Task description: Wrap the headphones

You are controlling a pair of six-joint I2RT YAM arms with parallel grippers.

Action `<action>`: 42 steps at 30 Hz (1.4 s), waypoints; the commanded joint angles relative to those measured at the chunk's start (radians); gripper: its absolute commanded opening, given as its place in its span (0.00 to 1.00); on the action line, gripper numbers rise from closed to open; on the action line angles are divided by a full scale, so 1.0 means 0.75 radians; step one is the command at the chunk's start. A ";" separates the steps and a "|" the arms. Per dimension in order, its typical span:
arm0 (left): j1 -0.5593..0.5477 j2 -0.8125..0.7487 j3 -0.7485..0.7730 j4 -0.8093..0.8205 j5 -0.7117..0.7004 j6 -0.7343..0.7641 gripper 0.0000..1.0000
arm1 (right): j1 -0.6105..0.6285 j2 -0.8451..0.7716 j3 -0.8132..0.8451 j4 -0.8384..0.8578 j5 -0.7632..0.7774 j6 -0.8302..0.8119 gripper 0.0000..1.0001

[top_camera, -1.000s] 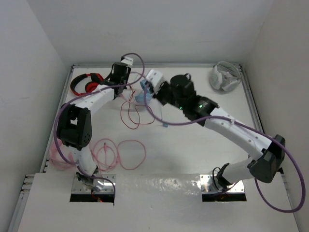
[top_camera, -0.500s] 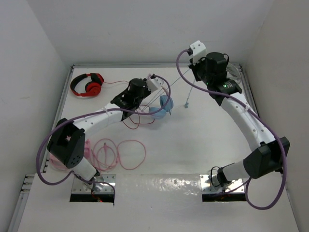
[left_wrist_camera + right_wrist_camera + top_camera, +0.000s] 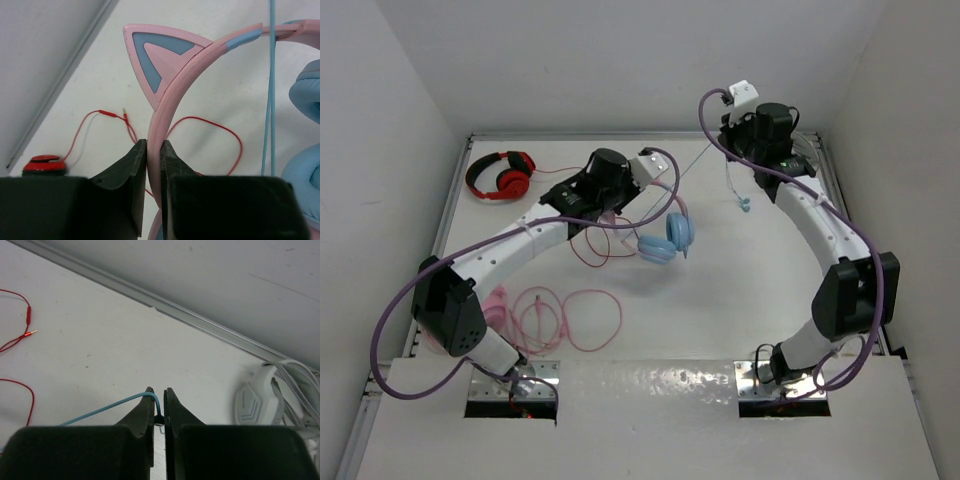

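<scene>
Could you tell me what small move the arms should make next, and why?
Probably swing the right hand, pinching the blue cable taut, over and around the headband that the left hand clamps, starting a wrap.

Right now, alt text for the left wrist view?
The left gripper clamps the cat-ear headphones by their pink headband. Their thin blue cable runs vertically at right; a red cable lies on the table behind.

Red cable (image 3: 107,113) loops lie beside the headphones (image 3: 165,75).
</scene>
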 commanded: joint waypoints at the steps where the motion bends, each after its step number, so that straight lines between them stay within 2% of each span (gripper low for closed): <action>1: -0.010 -0.064 0.082 -0.258 0.086 -0.091 0.00 | -0.053 0.026 0.008 0.231 0.042 0.053 0.00; 7: -0.008 -0.064 0.300 -0.379 0.102 -0.300 0.00 | -0.044 0.100 -0.135 0.290 -0.179 0.092 0.00; 9: -0.008 -0.068 0.378 -0.402 0.155 -0.349 0.00 | -0.010 0.128 -0.257 0.368 -0.267 0.061 0.00; 12: -0.008 -0.051 0.478 -0.453 0.231 -0.392 0.00 | 0.070 0.161 -0.411 0.503 -0.286 0.061 0.00; 15: -0.008 -0.033 0.560 -0.492 0.297 -0.456 0.00 | 0.115 0.198 -0.556 0.726 -0.347 0.206 0.01; 18: -0.008 0.000 0.640 -0.514 0.342 -0.497 0.00 | 0.150 0.253 -0.646 0.961 -0.365 0.363 0.07; 23: -0.008 0.032 0.750 -0.543 0.360 -0.525 0.00 | 0.213 0.341 -0.747 1.360 -0.400 0.572 0.34; 25: -0.008 0.041 0.771 -0.553 0.370 -0.534 0.00 | 0.225 0.392 -0.749 1.454 -0.357 0.627 0.39; 27: -0.008 0.045 0.802 -0.567 0.395 -0.542 0.00 | 0.226 0.421 -0.739 1.477 -0.294 0.646 0.47; 33: -0.010 0.041 0.894 -0.610 0.430 -0.558 0.00 | 0.228 0.468 -0.730 1.446 -0.153 0.591 0.51; 39: -0.008 0.051 1.010 -0.647 0.462 -0.581 0.00 | 0.228 0.507 -0.663 1.316 -0.106 0.525 0.51; 42: -0.008 0.057 1.078 -0.665 0.483 -0.615 0.00 | 0.228 0.537 -0.626 1.266 -0.098 0.519 0.47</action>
